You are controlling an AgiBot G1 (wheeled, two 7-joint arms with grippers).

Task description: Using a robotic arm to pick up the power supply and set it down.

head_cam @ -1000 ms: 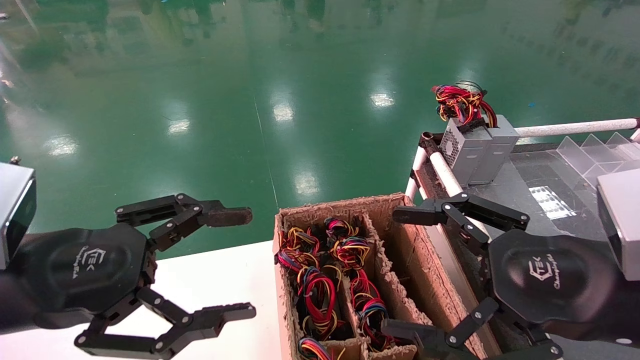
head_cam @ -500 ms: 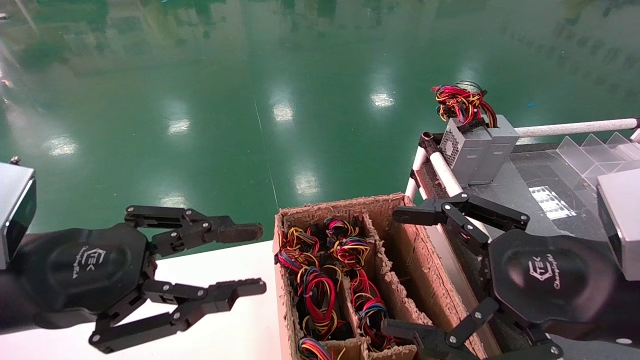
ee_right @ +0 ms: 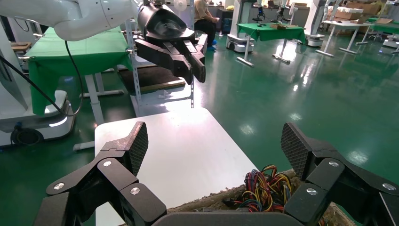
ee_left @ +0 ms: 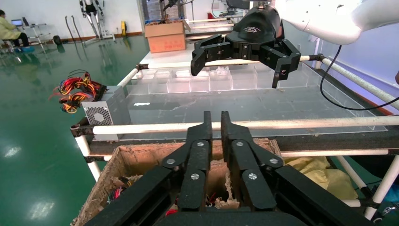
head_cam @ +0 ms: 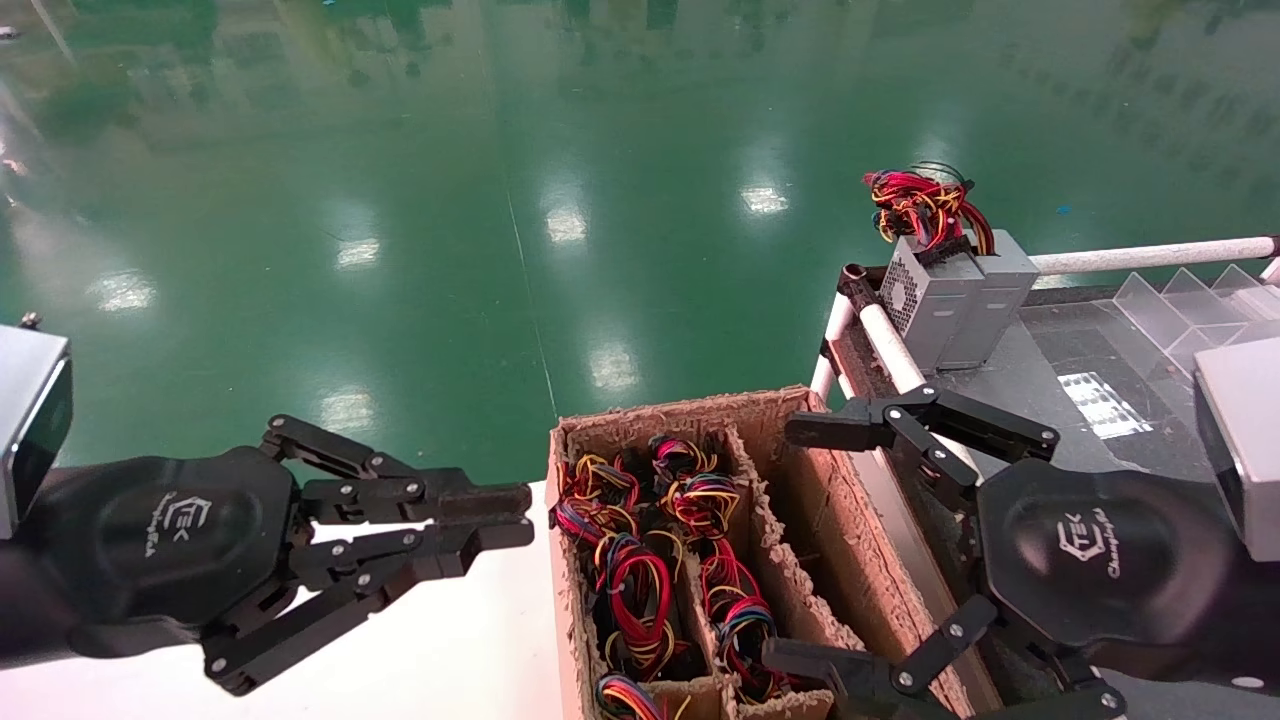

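Observation:
Power supplies stand on end in a torn cardboard carton (head_cam: 680,410). Only their red, yellow and blue wire bundles (head_cam: 625,570) show, and the grey bodies are hidden. The bundles (ee_right: 273,188) also lie just beyond my right fingers. My right gripper (head_cam: 790,545) hangs open over the carton's empty right compartment, holding nothing, and it appears again as the right gripper (ee_left: 235,70) across the rack. My left gripper (head_cam: 515,515) is shut and empty above the white table, just left of the carton.
Two grey power supply boxes (head_cam: 950,295) with a mostly red bundle stand on the rack's dark shelf, behind a white pipe rail (head_cam: 890,350). Clear plastic dividers (head_cam: 1190,300) sit farther right. The white table (head_cam: 440,640) borders the carton, with green floor beyond.
My left gripper's fingers have closed from wide open to shut with nothing between them. The right gripper, the carton and the boxes have not moved.

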